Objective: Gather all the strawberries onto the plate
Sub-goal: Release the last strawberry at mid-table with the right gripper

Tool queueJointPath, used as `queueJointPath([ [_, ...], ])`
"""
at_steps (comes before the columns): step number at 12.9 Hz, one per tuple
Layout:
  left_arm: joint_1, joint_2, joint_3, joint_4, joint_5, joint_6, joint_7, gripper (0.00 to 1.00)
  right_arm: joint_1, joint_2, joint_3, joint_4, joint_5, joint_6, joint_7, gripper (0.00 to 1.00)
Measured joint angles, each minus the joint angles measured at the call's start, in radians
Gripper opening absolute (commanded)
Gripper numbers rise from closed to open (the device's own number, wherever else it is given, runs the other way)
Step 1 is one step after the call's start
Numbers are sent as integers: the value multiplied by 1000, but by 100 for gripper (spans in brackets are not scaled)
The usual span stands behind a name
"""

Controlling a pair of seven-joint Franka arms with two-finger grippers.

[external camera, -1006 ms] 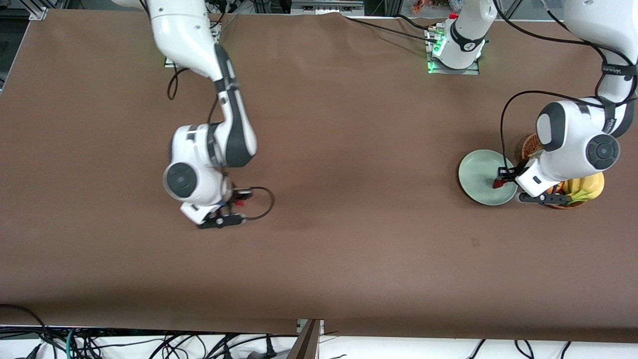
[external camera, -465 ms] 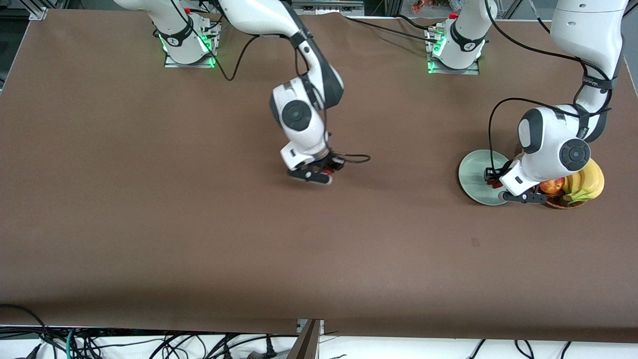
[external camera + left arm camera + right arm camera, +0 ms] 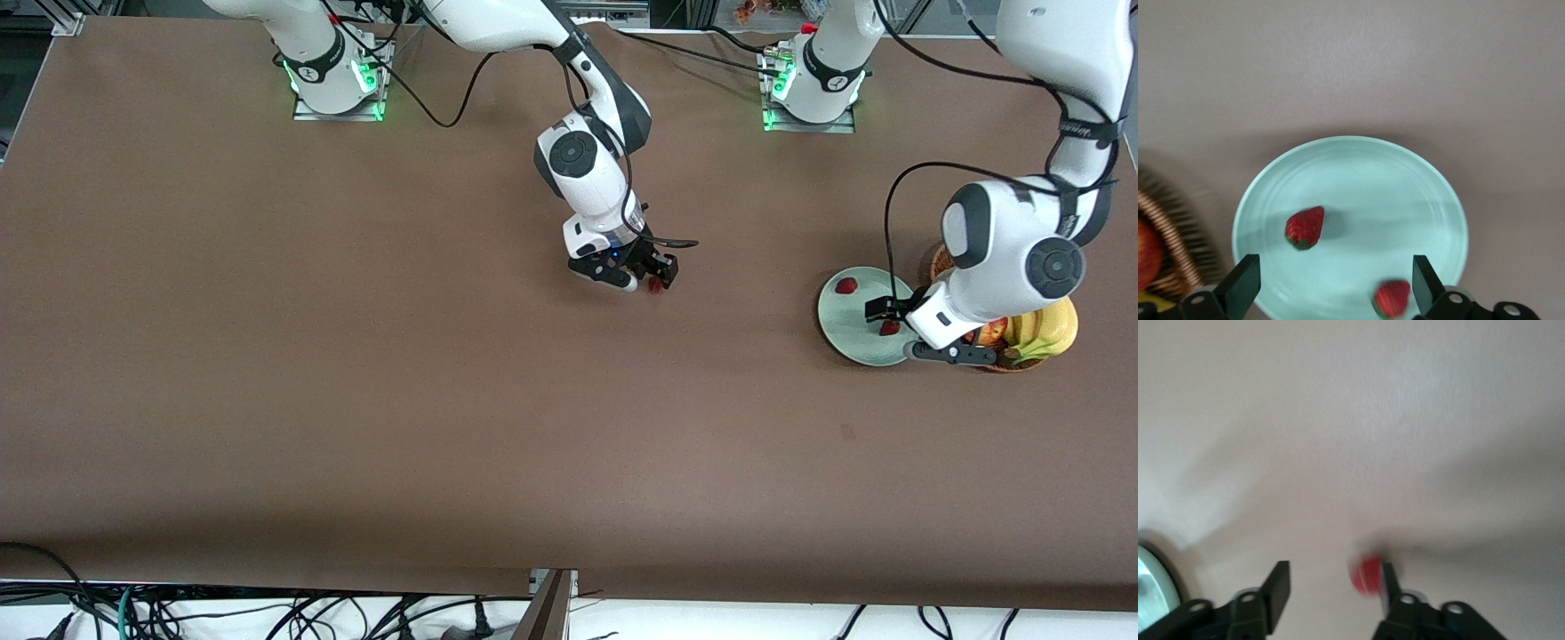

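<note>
Even overhead light, soft shadows, right wrist view blurred

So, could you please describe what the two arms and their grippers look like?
Both arms have glossy white shells with dark grey joint bands and round grey joint caps. The left gripper and right gripper have black fingers on white bodies. A thin black cable loops beside each wrist, and the bases glow green.

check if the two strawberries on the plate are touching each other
Apart. The left wrist view shows bare plate between one strawberry and the other strawberry.
</note>
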Motion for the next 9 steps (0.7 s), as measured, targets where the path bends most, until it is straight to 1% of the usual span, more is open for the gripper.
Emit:
queueJointPath([
  [1, -1, -33, 0, 3, 0, -25, -2, 100, -7, -8, -35, 7, -8, -70, -2, 99],
  [3, -4, -77, -7, 3, -1, -56, -15, 100, -24, -33, -123, 23, -54, -242, -54, 99],
  [5, -9, -87, -35, -3, -2, -62, -52, 100, -32, -74, -220, 29, -75, -411, -189, 100],
  [7, -11, -90, -85, -16, -2, -62, -128, 100, -36, -102, -344, 29, -78, -556, -259, 100],
  [8, -12, -98, -127, -28, -3, -62, -190, 100, -41, -112, -396, 28, -79, -606, -287, 100],
  [9, -13, -111, -181, -45, -3, -60, -267, 100, -46, -120, -435, 28, -79, -647, -326, 100],
])
